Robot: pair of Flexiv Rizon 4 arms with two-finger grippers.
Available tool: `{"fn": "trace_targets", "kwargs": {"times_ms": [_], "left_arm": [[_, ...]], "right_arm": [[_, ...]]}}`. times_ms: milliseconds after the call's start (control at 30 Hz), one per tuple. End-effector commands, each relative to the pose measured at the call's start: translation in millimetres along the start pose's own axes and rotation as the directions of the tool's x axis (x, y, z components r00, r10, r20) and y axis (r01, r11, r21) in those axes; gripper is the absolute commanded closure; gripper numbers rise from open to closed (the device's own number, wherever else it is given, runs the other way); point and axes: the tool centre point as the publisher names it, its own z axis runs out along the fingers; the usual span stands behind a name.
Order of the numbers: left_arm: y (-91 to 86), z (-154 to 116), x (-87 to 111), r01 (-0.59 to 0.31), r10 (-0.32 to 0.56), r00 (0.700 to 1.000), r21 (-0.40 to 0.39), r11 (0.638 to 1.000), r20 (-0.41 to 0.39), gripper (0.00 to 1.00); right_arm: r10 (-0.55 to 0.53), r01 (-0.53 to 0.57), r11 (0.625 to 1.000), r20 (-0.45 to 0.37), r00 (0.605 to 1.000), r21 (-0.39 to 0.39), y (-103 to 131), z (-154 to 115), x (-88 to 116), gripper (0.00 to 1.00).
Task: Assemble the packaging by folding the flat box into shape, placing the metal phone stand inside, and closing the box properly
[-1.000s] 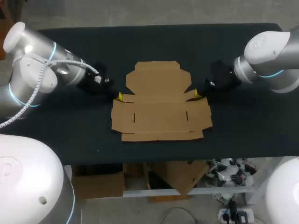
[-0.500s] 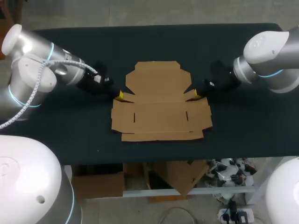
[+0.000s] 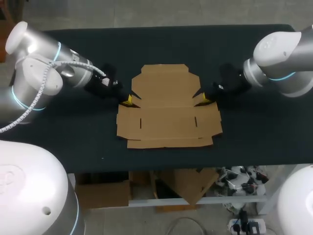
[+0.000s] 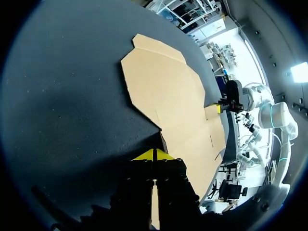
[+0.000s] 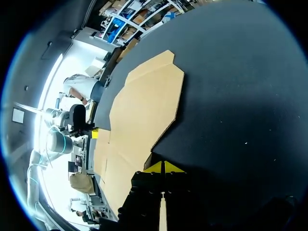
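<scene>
Seen from its own wrist, the left tool [image 4: 154,155] has its 2 yellow tips pressed together with nothing between them. Their point sits right at the inner corner of the flat brown cardboard box blank [image 4: 168,96], where a side notch cuts in. The right tool [image 5: 163,167] mirrors this: tips closed on nothing, nosed into the matching notch on the opposite side. Ahead of each tool the blank lies flat on the dark worktop [image 3: 73,127], with the other tool just past its far notch.

The step in hand looks like the first fold. To do it well, I judge that both tools should act together, so the light card is braced from 2 sides and does not slide or turn. Closed tips make a thin wedge, good for slipping under an edge or pressing along a crease, but they would have to open before any flap can be pinched. The tips should bear on the crease lines, not on mid-panel, or the card may buckle.

The blank sits mid-worktop. Behind each tool, dark surface runs out to the side edges, and more lies beyond the tabbed panel. The front flap lies nearer the worktop's front edge, so less room there. The metal phone stand shows in no view.
</scene>
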Motion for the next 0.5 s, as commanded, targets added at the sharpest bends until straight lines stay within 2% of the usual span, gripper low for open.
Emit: {"fn": "trace_targets", "kwargs": {"times_ms": [33,500], "left_arm": [[0.7,0,5.2,-0.002,0.002,1.000,0.000,1.000,0.015,1.00],[2.8,0,15.9,-0.021,0.021,0.998,0.000,1.000,0.052,1.00]], "right_arm": [[0.006,-0.006,1.000,0.014,1.000,-0.009,-4,-2,7,1.00],[0.030,-0.027,0.999,0.060,0.998,-0.043,-8,-7,26,1.00]]}}
